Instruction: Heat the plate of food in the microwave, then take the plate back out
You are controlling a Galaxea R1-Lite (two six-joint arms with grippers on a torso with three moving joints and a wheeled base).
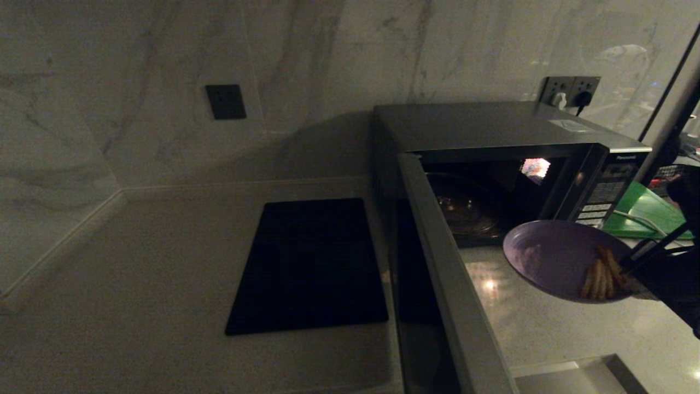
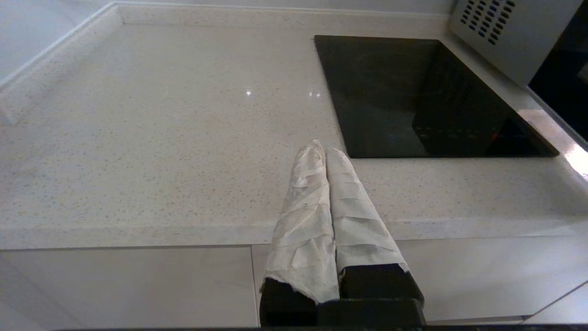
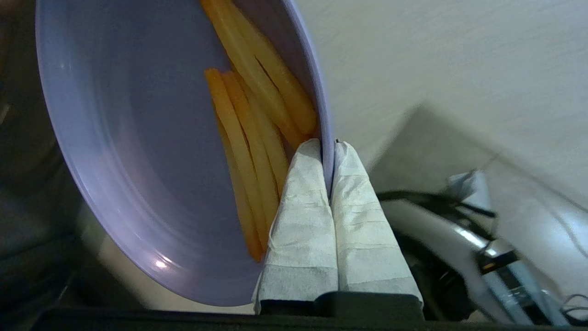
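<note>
The microwave stands at the back right of the counter, its door swung wide open toward me and the dark chamber with its glass turntable exposed. The pale-lavender plate of food hangs tilted in the air in front of the opening, outside the chamber, with orange-yellow fries slid to its lower rim. My right gripper is shut on the plate rim, one taped finger inside beside the fries, the other outside. My left gripper is shut and empty, parked over the counter's front edge.
A flat black slab lies on the counter left of the open door. A green board sits right of the microwave. Wall sockets with plugs are behind it. A dark post rises at the far right.
</note>
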